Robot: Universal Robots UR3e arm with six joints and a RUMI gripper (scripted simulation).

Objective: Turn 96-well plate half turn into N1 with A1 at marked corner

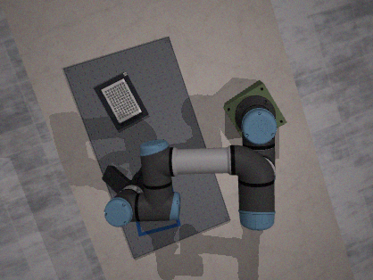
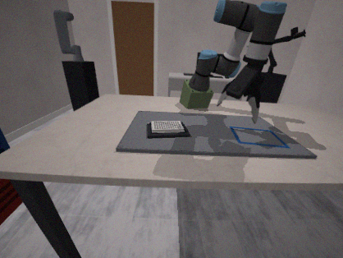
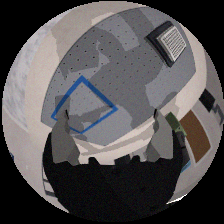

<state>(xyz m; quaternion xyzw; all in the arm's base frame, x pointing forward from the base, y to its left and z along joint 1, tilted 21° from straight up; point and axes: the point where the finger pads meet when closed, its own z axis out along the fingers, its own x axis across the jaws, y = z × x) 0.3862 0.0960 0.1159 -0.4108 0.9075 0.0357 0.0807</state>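
Observation:
The white 96-well plate (image 1: 121, 101) sits in the black nest N1 near the far end of the grey mat. It also shows in the side view (image 2: 166, 126) and at the top right of the wrist view (image 3: 171, 40). My gripper (image 2: 239, 104) is open and empty, held in the air well above the mat near the blue square outline (image 2: 258, 136). In the wrist view the two fingers stand wide apart with nothing between them. The plate's cut corner is too small to make out.
The grey mat lies on a beige table. A blue square outline (image 1: 157, 227) is partly hidden under my arm. The arm's green base (image 1: 254, 109) stands beside the mat. A door and a dark cabinet stand in the background.

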